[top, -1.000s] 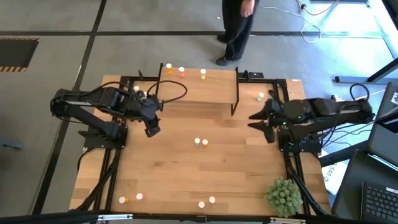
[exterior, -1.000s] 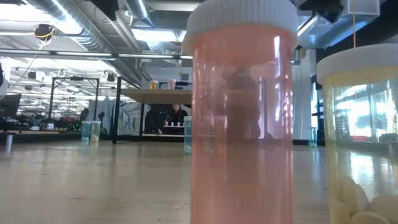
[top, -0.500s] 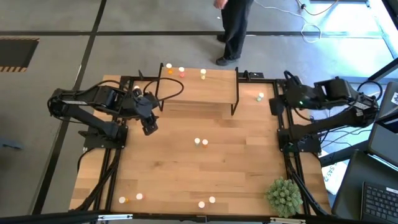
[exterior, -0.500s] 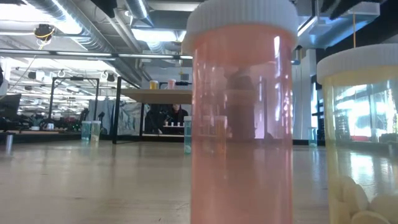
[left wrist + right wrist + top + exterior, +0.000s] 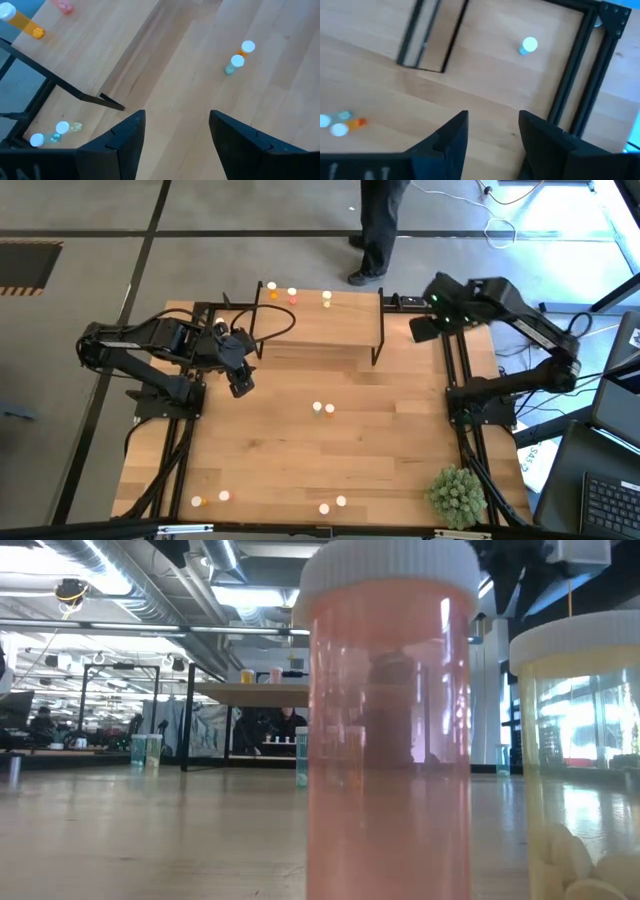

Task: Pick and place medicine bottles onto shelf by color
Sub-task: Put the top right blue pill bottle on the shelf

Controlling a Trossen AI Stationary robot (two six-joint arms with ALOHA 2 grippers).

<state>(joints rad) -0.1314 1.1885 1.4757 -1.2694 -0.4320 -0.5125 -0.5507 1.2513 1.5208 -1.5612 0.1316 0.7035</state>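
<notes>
Shelf [image 5: 330, 320]: we see three bottles [image 5: 291, 294] along its far edge — apparently sorted already.
Loose bottles: a pair [image 5: 322, 409] mid-tabletop [image 5: 280, 460], one pale green bottle [image 5: 528, 45] beside the shelf, two at the shelf's left end, four along the near edge.
Left gripper [image 5: 241, 388]: hovering by the shelf's left end, fingers wide, empty.
Right gripper [image 5: 422, 330]: raised high above the green bottle — fingers wide, empty.

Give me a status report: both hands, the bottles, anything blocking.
Left hand open, empty, beside shelf. Right hand open, empty, above far right corner. Three bottles on shelf; middle pair and others on table. Nothing blocking.
</notes>
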